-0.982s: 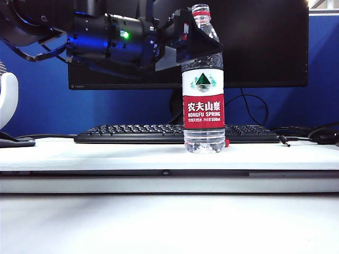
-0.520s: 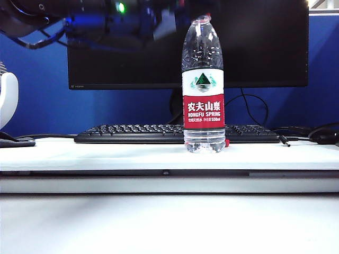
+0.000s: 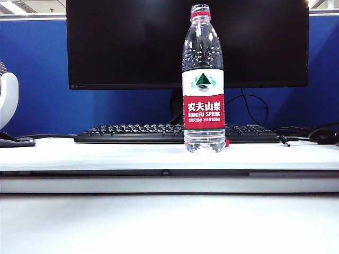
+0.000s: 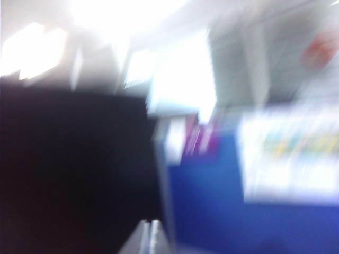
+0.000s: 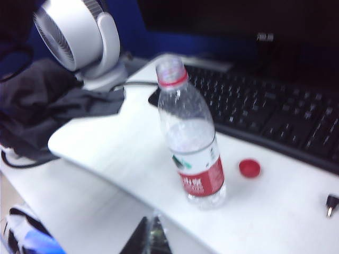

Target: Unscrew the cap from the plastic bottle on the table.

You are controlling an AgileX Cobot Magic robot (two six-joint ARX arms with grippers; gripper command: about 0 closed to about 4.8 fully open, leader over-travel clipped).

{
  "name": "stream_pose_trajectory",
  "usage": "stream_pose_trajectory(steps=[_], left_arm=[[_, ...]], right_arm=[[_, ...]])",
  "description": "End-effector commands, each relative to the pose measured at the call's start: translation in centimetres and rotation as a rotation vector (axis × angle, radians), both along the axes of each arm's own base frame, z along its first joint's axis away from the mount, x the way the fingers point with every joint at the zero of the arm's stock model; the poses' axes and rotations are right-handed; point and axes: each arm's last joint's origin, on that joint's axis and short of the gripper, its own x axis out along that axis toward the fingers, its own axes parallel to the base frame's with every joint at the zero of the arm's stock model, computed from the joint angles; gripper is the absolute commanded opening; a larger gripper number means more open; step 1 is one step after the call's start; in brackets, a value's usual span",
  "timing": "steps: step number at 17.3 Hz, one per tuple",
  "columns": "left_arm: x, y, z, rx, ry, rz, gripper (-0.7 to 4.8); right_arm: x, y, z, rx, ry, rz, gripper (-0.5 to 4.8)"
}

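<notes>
The plastic bottle stands upright on the white table, its neck open with only the red collar ring around it. The right wrist view shows the bottle with the red cap lying on the table close beside its base. In the exterior view the cap peeks out behind the bottle's foot. My right gripper hovers short of the bottle, shut and empty. My left gripper shows only in its blurred wrist view, shut with nothing in it, facing the monitor and ceiling lights.
A black keyboard lies behind the bottle, under a dark monitor. A white desk fan and a dark cloth sit at the table's far end. A cable plug lies near the keyboard.
The left arm, which stood open around the bottle's upper part, has risen up out of the exterior view and its gripper has shut. The bottle has not moved.
</notes>
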Motion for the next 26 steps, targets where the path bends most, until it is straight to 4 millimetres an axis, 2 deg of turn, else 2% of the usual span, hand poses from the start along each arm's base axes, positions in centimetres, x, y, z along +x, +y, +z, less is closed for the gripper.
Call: stream_pose_trajectory(steps=[1,4,6,7,8,9,10,11,12,14,15,17,19,21,24,26], left_arm=[[-4.3,3.4,1.3,0.179,0.215,0.126,-0.04],[-9.9,7.7,3.3,0.203,0.184,0.182,-0.04],[-14.7,12.0,4.2,0.118,0.162,0.291,-0.04],[-17.3,14.3,3.9,0.076,0.168,0.35,-0.04],[-18.8,15.5,3.5,0.067,0.157,0.344,-0.04],[-21.5,17.5,2.4,0.049,0.152,0.339,-0.04],[-23.3,19.0,1.3,0.034,0.156,0.335,-0.04],[-24.2,19.7,0.6,0.001,0.174,0.321,-0.04],[-24.7,20.0,0.1,-0.024,0.271,0.266,-0.04],[-24.4,19.4,-0.8,0.061,0.29,0.202,-0.04],[-23.0,18.2,-2.5,0.102,0.368,0.14,-0.04],[-21.2,16.7,-4.7,0.108,0.456,0.133,-0.04],[-18.0,14.3,-8.9,0.043,0.577,0.139,-0.04],[-16.2,13.0,-12.1,-0.018,0.642,0.139,-0.04],[-14.7,11.8,-16.3,-0.057,0.704,0.123,-0.04],[-14.3,11.6,-18.3,-0.027,0.744,0.147,-0.04]], right_arm=[[-0.6,-0.2,0.5,0.016,-0.054,0.002,-0.06],[-1.6,-0.4,0.7,0.026,-0.093,0.002,-0.06],[-2.3,-0.6,0.8,0.033,-0.123,0.0,-0.06],[-2.8,-0.7,0.9,0.037,-0.135,0.001,-0.06],[-3.1,-0.8,0.8,0.037,-0.137,0.001,-0.06],[-3.6,-1.0,0.7,0.037,-0.135,0.0,-0.06],[-4.0,-1.1,0.5,0.035,-0.129,0.001,-0.06],[-4.3,-1.1,0.4,0.034,-0.125,0.001,-0.06],[-4.6,-1.2,0.2,0.031,-0.118,-0.003,-0.06],[-5.2,-1.3,0.2,0.04,-0.129,0.029,-0.06],[-5.6,-1.5,0.2,0.042,-0.154,0.0,-0.06],[-6.1,-1.6,0.2,0.048,-0.169,0.019,-0.06],[-6.4,-1.7,0.2,0.05,-0.188,0.005,-0.06],[-6.6,-1.7,0.2,0.052,-0.193,0.008,-0.06],[-6.7,-1.8,0.2,0.052,-0.197,0.001,-0.06],[-6.7,-1.8,0.2,0.052,-0.197,-0.001,-0.06]])
